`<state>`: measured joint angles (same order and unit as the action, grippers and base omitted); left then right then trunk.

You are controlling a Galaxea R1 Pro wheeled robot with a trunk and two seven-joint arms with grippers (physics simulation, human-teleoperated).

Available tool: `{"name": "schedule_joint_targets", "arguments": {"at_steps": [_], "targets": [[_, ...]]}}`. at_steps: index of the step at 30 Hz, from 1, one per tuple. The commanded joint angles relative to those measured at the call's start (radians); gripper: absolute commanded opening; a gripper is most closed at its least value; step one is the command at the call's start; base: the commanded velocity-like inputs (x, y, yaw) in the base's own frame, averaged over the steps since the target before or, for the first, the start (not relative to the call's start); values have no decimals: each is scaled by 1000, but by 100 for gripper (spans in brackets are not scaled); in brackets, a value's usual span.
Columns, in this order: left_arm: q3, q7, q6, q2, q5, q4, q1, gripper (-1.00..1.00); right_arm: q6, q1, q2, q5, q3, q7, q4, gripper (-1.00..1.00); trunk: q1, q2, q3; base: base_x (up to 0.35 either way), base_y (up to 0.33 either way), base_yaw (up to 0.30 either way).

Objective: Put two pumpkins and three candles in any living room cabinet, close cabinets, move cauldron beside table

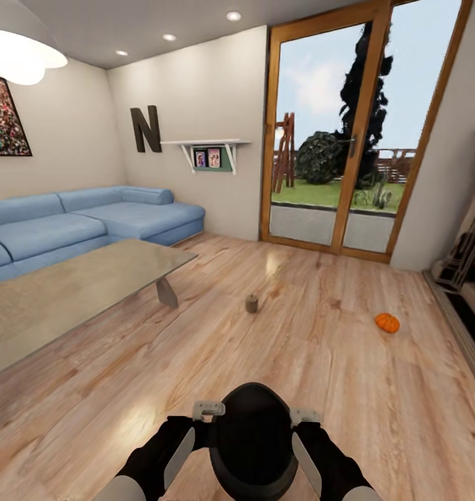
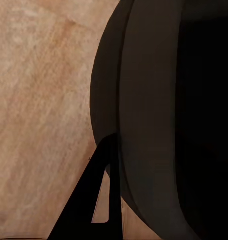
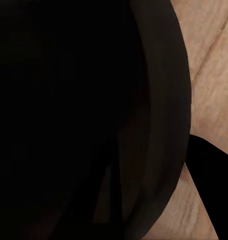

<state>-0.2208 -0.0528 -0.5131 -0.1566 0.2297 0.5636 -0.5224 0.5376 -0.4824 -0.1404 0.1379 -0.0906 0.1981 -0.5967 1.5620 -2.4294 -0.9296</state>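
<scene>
i've got the cauldron (image 1: 253, 438) between both arms, low in front of my trunk: left gripper (image 1: 208, 410) at its left rim, right gripper (image 1: 304, 416) at its right rim. both wrist views are mostly black cauldron wall over wood floor (image 1: 300, 362), so i cannot tell whether either set of jaws is clamped or just pressed against it. the table (image 1: 70, 292) is ahead on my left, so the cauldron placement looks close but not yet done. one candle (image 1: 251, 303) sits on the floor just off the table's corner, and one pumpkin (image 1: 387, 322) lies further right, near the dark cabinet edge (image 1: 467, 327). neither is stowed.
</scene>
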Motion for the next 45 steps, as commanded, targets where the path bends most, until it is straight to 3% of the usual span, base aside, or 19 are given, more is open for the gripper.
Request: {"name": "schedule_joint_targets", "arguments": {"at_steps": [1, 45], "targets": [[1, -6, -5, 1, -22, -1, -1, -100, 1, -1, 1, 14, -9, 7, -5, -100, 0, -1, -1, 0, 0, 291], [1, -7, -5, 1, -22, -1, -1, -100, 4, -1, 1, 14, -9, 7, -5, -100, 0, -1, -1, 0, 0, 291]]}}
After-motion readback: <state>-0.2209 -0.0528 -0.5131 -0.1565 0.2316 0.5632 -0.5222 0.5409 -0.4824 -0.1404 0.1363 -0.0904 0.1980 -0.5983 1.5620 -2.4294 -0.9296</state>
